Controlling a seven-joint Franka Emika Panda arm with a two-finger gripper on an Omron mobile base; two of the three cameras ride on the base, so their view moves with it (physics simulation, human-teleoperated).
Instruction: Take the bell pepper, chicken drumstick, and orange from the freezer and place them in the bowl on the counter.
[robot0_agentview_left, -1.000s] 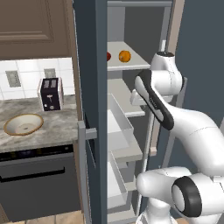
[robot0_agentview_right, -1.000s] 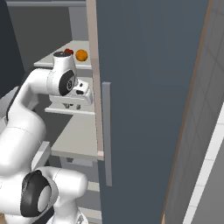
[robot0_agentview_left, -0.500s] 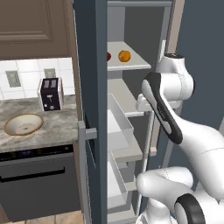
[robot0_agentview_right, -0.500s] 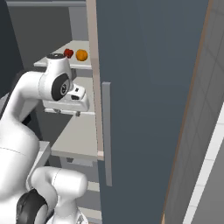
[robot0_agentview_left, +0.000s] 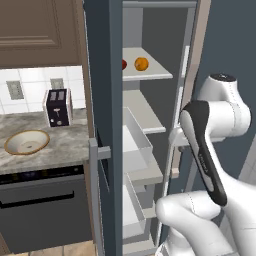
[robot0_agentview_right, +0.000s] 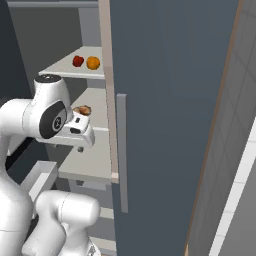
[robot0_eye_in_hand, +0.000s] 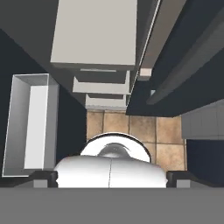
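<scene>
My gripper (robot0_eye_in_hand: 111, 176) is spread wide, holding nothing; orange (robot0_agentview_left: 141, 63) beside bell pepper (robot0_agentview_right: 78, 61) on freezer (robot0_agentview_left: 105, 75) shelf.

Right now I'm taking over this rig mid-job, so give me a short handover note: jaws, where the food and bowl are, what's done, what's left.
Gripper: jaws open, holding nothing, hand pointing down at the floor beside the freezer shelves.
Bell pepper and orange: side by side on an upper freezer shelf.
Chicken drumstick: on the shelf below, just behind the hand.
Bowl: on the counter, left of the freezer, in front of the toaster; nothing in it.
Done: freezer door open.
Left: all three items to move into the bowl.
</scene>
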